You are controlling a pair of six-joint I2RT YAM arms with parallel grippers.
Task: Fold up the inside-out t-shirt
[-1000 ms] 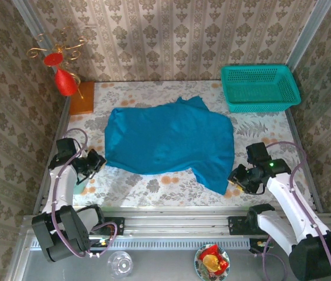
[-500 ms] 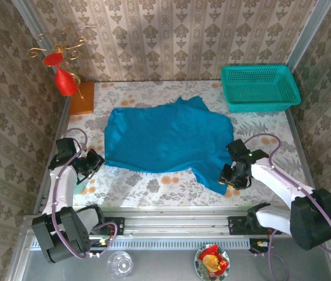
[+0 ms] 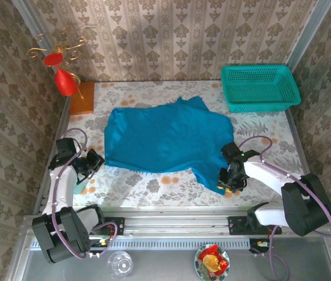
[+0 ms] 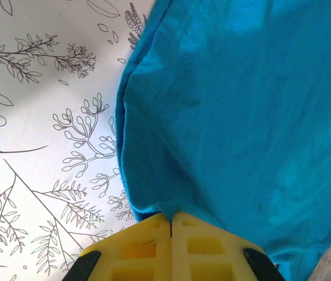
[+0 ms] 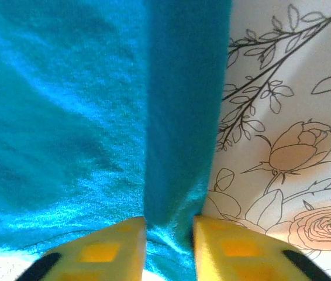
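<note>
The right tool (image 3: pixel 226 179) has come in from the right side of the worktop (image 3: pixel 154 186) to the near right corner of the inside-out t-shirt (image 3: pixel 165 140). Its fingers (image 5: pixel 104 252) have drawn closer and now flank a ridge of blue cloth.

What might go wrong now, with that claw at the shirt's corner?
The right gripper straddles only a narrow fold of the shirt at its near corner; it may slip out when lifted. The left gripper is shut at the shirt's left edge, and it holds cloth.
</note>
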